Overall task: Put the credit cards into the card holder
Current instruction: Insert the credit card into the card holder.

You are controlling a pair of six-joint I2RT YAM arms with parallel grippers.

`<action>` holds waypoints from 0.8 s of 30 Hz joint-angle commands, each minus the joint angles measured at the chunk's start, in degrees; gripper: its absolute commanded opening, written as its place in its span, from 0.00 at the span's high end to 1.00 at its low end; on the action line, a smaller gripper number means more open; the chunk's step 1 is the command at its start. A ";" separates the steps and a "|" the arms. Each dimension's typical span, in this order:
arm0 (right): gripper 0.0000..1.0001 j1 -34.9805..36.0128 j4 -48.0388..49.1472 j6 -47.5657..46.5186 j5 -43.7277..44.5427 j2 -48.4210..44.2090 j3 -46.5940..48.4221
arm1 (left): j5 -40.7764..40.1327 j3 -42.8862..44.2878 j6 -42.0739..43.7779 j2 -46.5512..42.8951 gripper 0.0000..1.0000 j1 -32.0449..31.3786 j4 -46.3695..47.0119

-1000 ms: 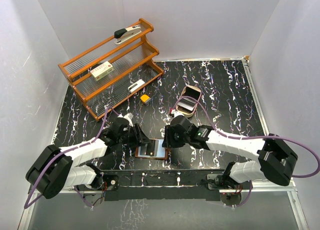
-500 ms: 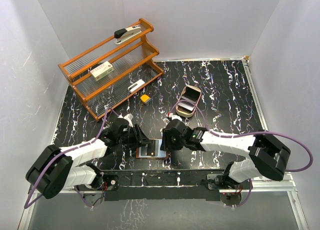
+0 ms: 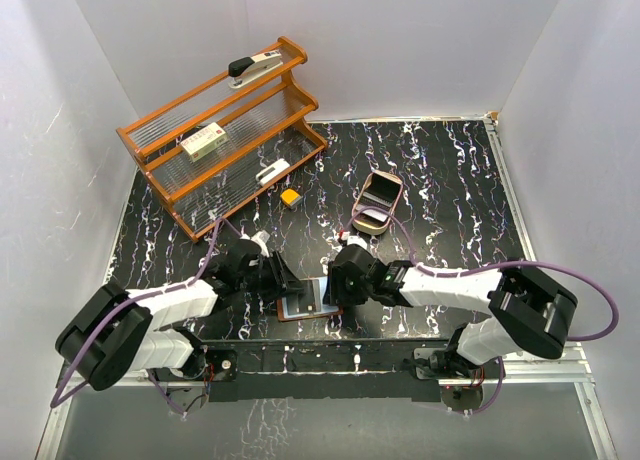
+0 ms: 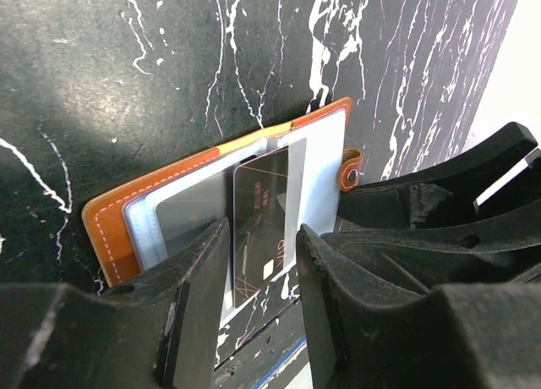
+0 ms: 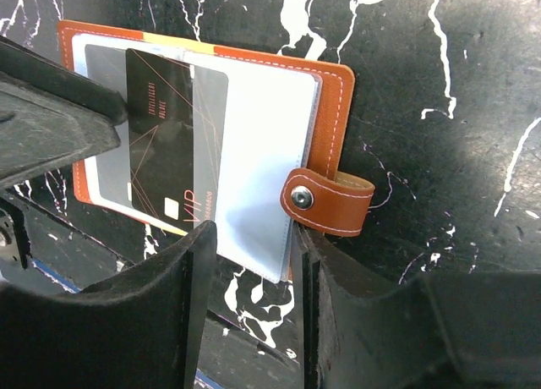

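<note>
Reddish-brown leather card holder (image 5: 334, 80) lies opened flat on the black, white-veined marble tabletop (image 3: 450, 180), near the front edge between the two arms. Its clear grey inner pockets face up, and its short snap tab (image 5: 330, 201) sticks out toward the right arm. One dark credit card with thin lines and "VIP" printed on it (image 5: 161, 135) rests lengthways on those pockets, with one long edge tucked under a clear sleeve.

The left gripper (image 4: 262, 232) is low over the holder with its jaws narrow. The end of the card lies in the gap between them, but the fingers hide the contact, so I cannot tell whether they actually pinch it.

The right gripper (image 5: 254, 230) comes in from the opposite side, its jaws also narrowly apart. They straddle the holder's edge just beside the tab, and only clear sleeve shows between them.

Farther back, well apart from the holder, a rounded pinkish open case (image 3: 400, 185) holds a small stack of flat cards (image 3: 372, 216). A small yellow-orange block (image 3: 290, 196) sits near an orange wooden three-tier rack (image 3: 150, 165)
</note>
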 commanded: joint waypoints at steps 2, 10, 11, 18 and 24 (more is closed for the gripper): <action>0.61 0.11 5.18 1.48 0.66 -0.64 -1.99 | 0.07 0.64 -0.75 2.75 0.64 -1.36 1.62; 0.61 0.11 6.57 2.04 0.28 -1.64 -3.85 | -0.05 2.09 -2.12 4.67 0.64 -2.99 3.34; 0.61 0.11 6.77 2.19 0.19 -1.75 -4.04 | -0.14 2.33 -2.12 4.52 0.64 -3.08 3.05; 0.61 0.11 7.32 2.62 -0.09 -2.48 -4.71 | -2.79 3.05 -2.29 0.51 0.60 -3.15 -3.95; 0.61 0.11 7.92 2.79 -0.38 -2.75 -5.32 | -2.33 1.76 -3.70 -0.24 0.58 -3.27 -3.54</action>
